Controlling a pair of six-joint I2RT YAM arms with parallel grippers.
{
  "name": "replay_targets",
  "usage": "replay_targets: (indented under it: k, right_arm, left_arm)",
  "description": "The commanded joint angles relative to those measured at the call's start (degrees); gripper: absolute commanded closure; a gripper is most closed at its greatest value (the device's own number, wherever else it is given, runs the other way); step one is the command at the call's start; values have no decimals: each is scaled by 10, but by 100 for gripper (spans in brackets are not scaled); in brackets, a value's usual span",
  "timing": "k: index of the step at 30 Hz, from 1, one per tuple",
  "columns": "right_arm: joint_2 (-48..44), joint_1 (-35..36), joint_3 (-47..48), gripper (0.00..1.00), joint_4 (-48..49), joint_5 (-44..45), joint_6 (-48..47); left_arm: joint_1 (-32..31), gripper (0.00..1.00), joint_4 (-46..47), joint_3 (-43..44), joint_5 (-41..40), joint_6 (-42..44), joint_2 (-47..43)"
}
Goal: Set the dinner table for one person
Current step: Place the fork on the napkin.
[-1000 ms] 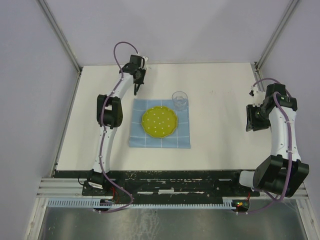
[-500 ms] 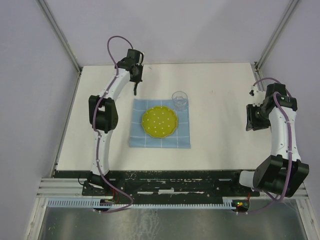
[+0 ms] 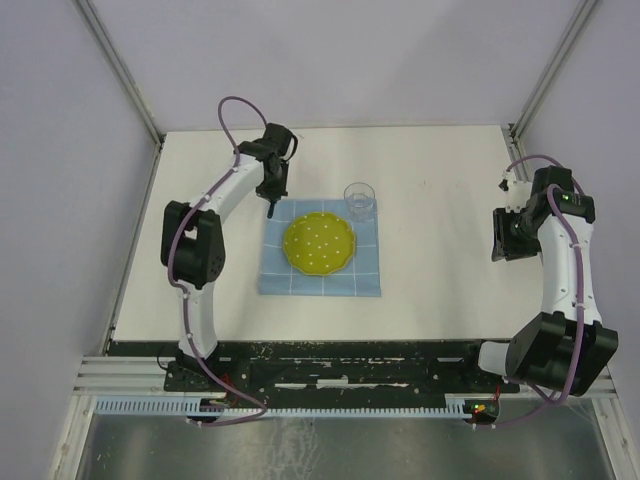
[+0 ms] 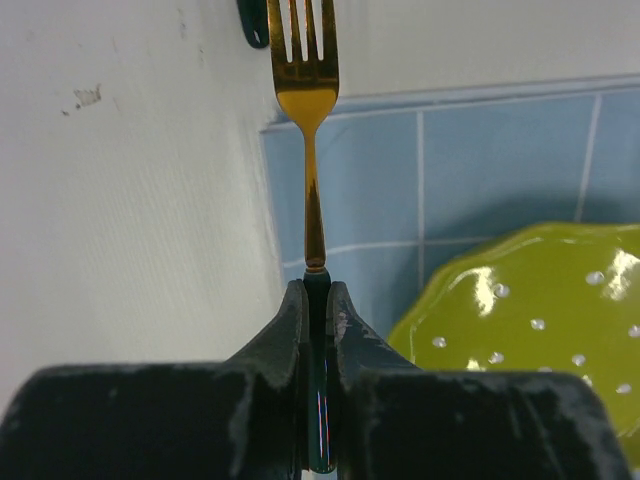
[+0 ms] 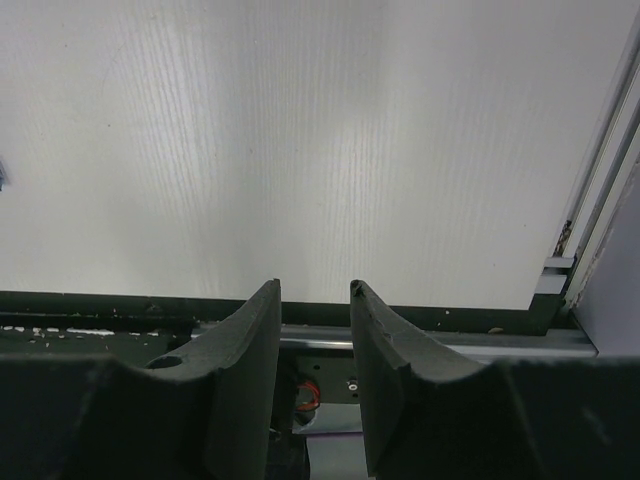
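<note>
My left gripper point(image 3: 271, 192) is shut on the dark handle of a gold fork point(image 4: 311, 150). It holds the fork over the far left corner of the light-blue gridded cloth point(image 3: 320, 281). In the left wrist view the gripper point(image 4: 318, 300) has the tines pointing past the cloth's edge point(image 4: 480, 170), with the plate point(image 4: 530, 320) to the right. A yellow-green dotted plate point(image 3: 319, 243) lies in the middle of the cloth. A clear glass point(image 3: 360, 200) stands at the cloth's far right corner. My right gripper point(image 3: 505, 240) is open and empty over the off-white dinner table point(image 3: 440, 270).
Metal frame posts and grey walls stand round the table. In the right wrist view my right gripper point(image 5: 315, 290) faces the table's near edge with the black base rail point(image 5: 100, 310) and the right frame rail point(image 5: 600, 200).
My left arm has swung the fork from just beyond the cloth towards me, to the cloth's far left corner. The right arm has not moved.
</note>
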Motion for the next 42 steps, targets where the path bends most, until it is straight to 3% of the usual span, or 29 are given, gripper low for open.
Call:
replay_targets:
  k: [1, 20, 42]
  right_arm:
    - [-25, -4, 4, 58, 14, -7, 3]
    - [-39, -3, -6, 58, 9, 4, -1]
    - [-39, -3, -2, 58, 7, 9, -3]
  left_arm:
    - [-27, 97, 3, -40, -7, -70, -70]
    - [-78, 97, 69, -243, -56, -134, -182]
    - [-82, 97, 84, -263, -52, -145, -140]
